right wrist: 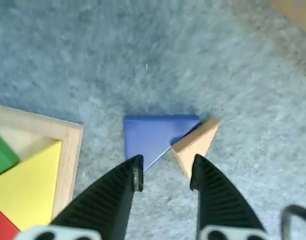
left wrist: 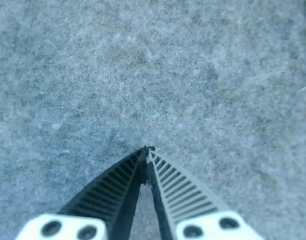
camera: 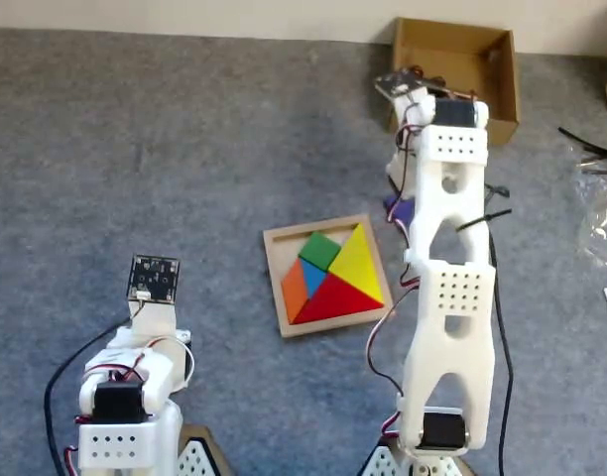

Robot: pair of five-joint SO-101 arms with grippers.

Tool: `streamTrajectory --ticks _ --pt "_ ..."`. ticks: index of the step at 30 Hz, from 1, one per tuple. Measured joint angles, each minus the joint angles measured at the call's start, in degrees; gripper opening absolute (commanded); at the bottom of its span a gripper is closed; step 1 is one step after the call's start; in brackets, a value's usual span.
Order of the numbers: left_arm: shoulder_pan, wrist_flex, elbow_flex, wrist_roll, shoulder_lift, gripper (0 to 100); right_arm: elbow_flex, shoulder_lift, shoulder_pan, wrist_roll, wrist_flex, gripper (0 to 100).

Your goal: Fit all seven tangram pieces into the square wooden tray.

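Right wrist view shows the right end effector [right wrist: 166, 175] with its jaws set moderately apart and holding nothing. It hovers over a flat blue wooden triangle [right wrist: 155, 135] and a flat unpainted wooden triangle [right wrist: 195, 145]. Both lie on the grey felt-like surface [camera: 135, 149], just beside the outer rim of the square wooden tray [right wrist: 70, 150]. The two pieces touch, and the unpainted one appears to overlap the blue one's edge.

In the high view the tray holds five pieces: a green square [camera: 321, 250], a large yellow triangle [camera: 355, 263], a large red triangle [camera: 335, 297], an orange piece [camera: 295, 288] and a small blue piece [camera: 312, 275]. Bare wood remains at the tray's corner nearest the loose pieces.

The left end effector [left wrist: 145, 150] is closed with its tips together, holding nothing, over bare surface well apart from the tray.

Handling estimate: the loose pieces are probably light, rigid and thin, with smooth faces likely to slip. Grip across two opposite edges, near the middle of the piece. The unpainted triangle should be taken first.
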Motion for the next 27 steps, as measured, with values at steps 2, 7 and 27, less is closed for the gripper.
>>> streamTrajectory --ticks 2,7,27 --pt "0.00 0.00 0.00 0.00 0.00 1 0.00 0.00 0.00 1.58 0.18 21.7" --pt "0.00 0.00 0.00 0.00 0.00 1 -0.35 4.31 1.32 2.90 0.18 22.1" --pt "0.00 0.00 0.00 0.00 0.00 1 -1.76 9.49 5.19 -7.12 -3.08 22.0"
